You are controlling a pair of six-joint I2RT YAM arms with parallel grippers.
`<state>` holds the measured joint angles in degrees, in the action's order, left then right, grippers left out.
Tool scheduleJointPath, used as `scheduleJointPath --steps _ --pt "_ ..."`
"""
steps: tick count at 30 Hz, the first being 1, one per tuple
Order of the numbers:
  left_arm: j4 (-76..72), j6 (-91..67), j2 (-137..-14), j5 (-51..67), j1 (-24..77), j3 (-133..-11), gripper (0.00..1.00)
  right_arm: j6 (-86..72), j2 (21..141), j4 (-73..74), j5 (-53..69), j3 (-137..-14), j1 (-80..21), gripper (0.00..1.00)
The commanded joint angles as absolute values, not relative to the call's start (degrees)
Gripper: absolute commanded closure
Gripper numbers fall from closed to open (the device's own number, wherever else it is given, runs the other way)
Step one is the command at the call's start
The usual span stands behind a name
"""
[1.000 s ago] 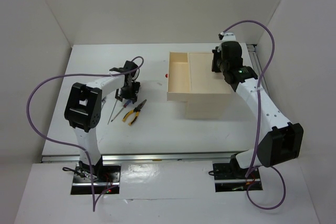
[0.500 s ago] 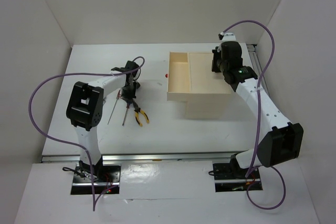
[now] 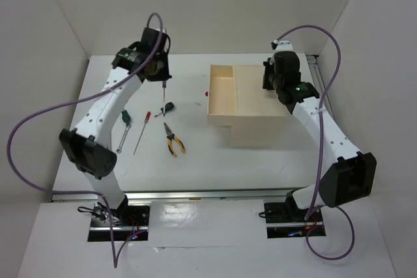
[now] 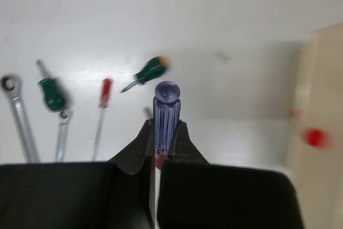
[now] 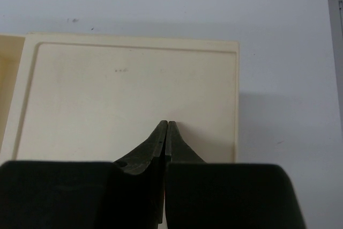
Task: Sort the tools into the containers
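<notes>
My left gripper (image 4: 166, 128) is shut on a purple-handled screwdriver (image 4: 166, 105) and holds it in the air over the table's back left; its thin shaft (image 3: 164, 90) hangs down below the left gripper (image 3: 161, 76). On the table below lie two green-handled screwdrivers (image 3: 168, 107) (image 3: 125, 117), a red-handled one (image 3: 143, 129), two silver wrenches (image 3: 122, 136) and yellow-black pliers (image 3: 173, 141). The beige box (image 3: 257, 99) has one drawer (image 3: 221, 92) pulled out to the left, with a red knob (image 3: 206, 94). My right gripper (image 5: 167, 125) is shut and empty over the box top (image 5: 134, 84).
The left wrist view shows two wrenches (image 4: 16, 112) (image 4: 61, 132) side by side at the left, and the box edge (image 4: 321, 89) with its red knob (image 4: 315, 137) at the right. White walls enclose the table on three sides.
The left gripper shut on the purple screwdriver and lifted it up and toward the back. The pliers shifted slightly. The right arm stayed still.
</notes>
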<state>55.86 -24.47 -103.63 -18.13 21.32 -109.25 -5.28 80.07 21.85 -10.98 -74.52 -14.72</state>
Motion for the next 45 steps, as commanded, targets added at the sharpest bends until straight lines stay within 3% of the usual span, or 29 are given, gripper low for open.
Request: scheduleJointPath --steps 1,10,18,25,26,27,28,29,31,32,35,41,45 --pt "59.3 -28.9 -96.2 -6.7 22.7 -117.9 1.0 -5.6 81.0 25.0 -12.7 -74.3 -14.4 1.0" --pt "37.3 -39.6 -96.6 23.2 24.1 -117.2 1.0 -6.2 81.6 24.4 -13.2 -73.7 -14.4 1.0" --pt "15.1 -42.0 -101.2 26.7 27.9 -110.1 1.0 -6.2 81.6 24.4 -13.2 -73.1 -14.4 1.0" --pt "13.5 -40.9 -106.6 26.7 27.9 -112.7 1.0 -6.2 81.6 24.4 -13.2 -73.1 -14.4 1.0" --pt "14.1 -40.9 -107.1 26.7 27.9 -113.4 0.89 -6.2 81.6 24.4 -13.2 -73.1 -14.4 1.0" --pt "14.7 -40.3 -107.7 26.7 27.9 -113.4 0.7 -6.2 81.6 24.4 -13.2 -73.1 -14.4 1.0" --pt "14.7 -40.3 -107.7 25.2 27.9 -112.9 0.43 -6.2 81.6 24.4 -13.2 -73.1 -14.4 1.0" --pt "14.7 -40.3 -107.7 24.7 27.9 -112.1 0.4 -6.2 81.6 24.4 -13.2 -72.6 -14.4 1.0" --pt "15.7 -39.0 -107.7 22.6 27.9 -112.1 0.1 -6.2 81.0 23.9 -13.2 -72.6 -14.4 1.0" --pt "15.7 -39.0 -107.7 22.6 27.9 -112.1 0.0 -6.2 81.0 23.9 -13.2 -72.6 -14.4 1.0" --pt "18.3 -35.6 -104.5 18.5 27.9 -112.1 0.0 -6.2 81.6 23.9 -12.7 -72.6 -14.4 1.0" --pt "24.9 -26.4 -93.1 -9.3 24.5 -102.5 0.0 -6.2 82.6 23.9 -12.0 -72.6 -14.4 1.0" --pt "38.2 -25.5 -89.6 -29.0 21.9 -92.2 0.03 -5.6 83.1 23.9 -11.5 -73.1 -14.4 1.0"
